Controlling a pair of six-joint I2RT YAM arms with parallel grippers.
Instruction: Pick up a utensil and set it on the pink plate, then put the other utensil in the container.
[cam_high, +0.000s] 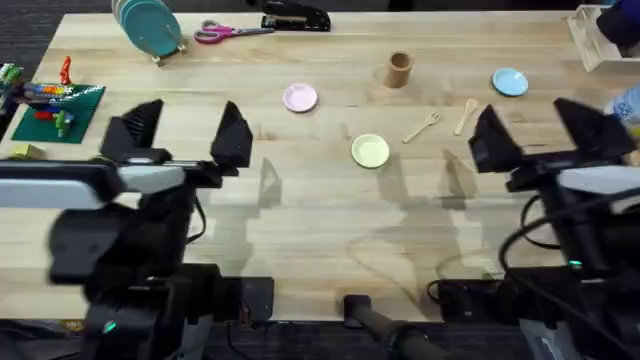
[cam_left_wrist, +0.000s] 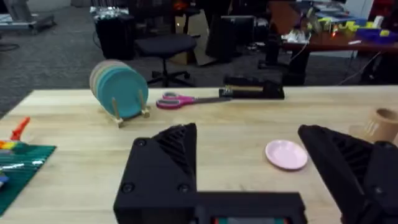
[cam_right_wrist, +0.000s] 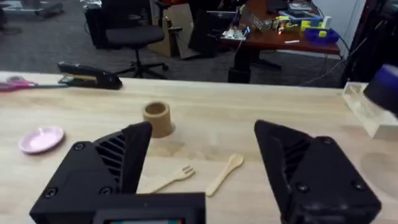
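Nothing's been picked up yet: the spoon (cam_high: 466, 115) and fork (cam_high: 421, 127) lie side by side on the table (cam_high: 300, 220), between the container (cam_high: 399, 69) and the blue plate (cam_high: 510, 82). Both the left tool (cam_high: 190, 130) and right tool (cam_high: 535, 128) hang wide open and empty. I'd expect the right one to drop over the spoon, then carry it to the pink plate (cam_high: 299, 97).

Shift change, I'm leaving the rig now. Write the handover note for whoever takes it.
Left gripper: open, holding nothing, near the left side of the table.
Right gripper: open, holding nothing, just short of the utensils.
Spoon and fork lie side by side on the table, between the yellow plate and the blue plate.
Pink plate is bare; container stands upright.
Done: nothing.
Left: spoon onto pink plate, fork into container.
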